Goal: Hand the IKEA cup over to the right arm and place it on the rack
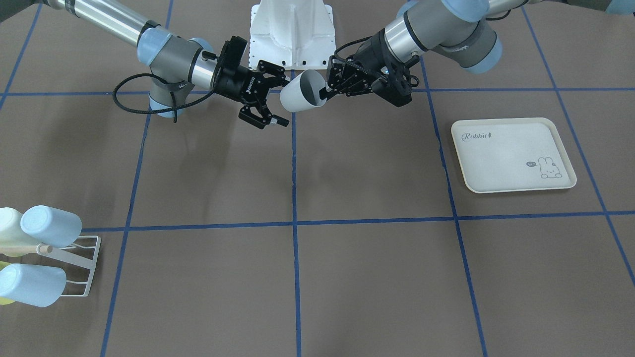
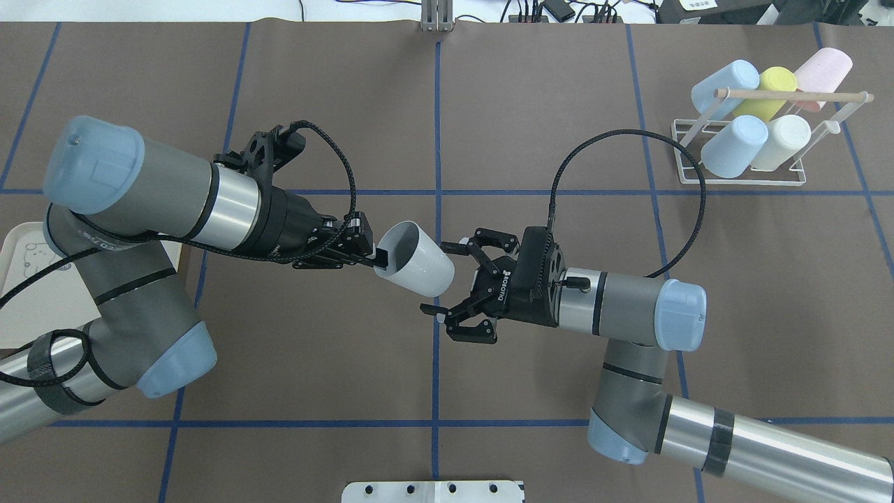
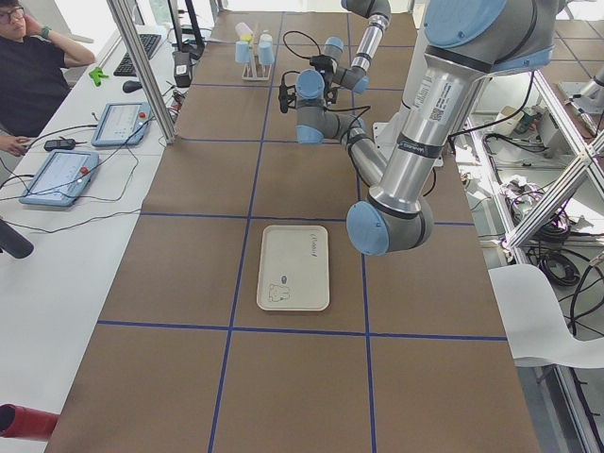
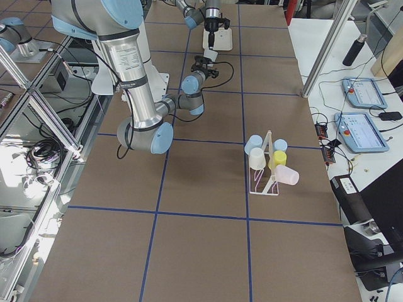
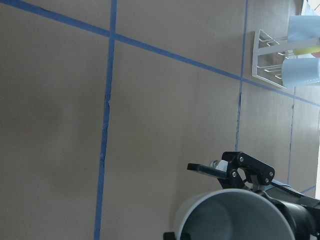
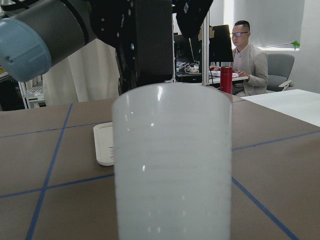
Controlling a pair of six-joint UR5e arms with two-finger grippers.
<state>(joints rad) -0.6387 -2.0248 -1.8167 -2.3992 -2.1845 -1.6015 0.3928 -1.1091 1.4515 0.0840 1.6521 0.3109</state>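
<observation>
While the white plastic cup (image 6: 172, 165) fills the right wrist view and hides that tool's fingers, overhead the left tool (image 2: 379, 259) is clenched on its rim above the counter's (image 2: 314, 391) middle, the right tool (image 2: 438, 277) spread wide about its base, the white wire rack (image 2: 740, 182) by the far right corner.

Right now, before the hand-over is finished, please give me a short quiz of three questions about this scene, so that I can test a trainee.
1. True or false: the right tool is already shut on the white cup.
2. The left tool holds the cup: A) by its rim, B) by its base, C) not at all.
3. Fill in: the rack holds ___ other cups.

Key: 1 false, it is open at the cup's base end; 2 A; 3 five.
</observation>
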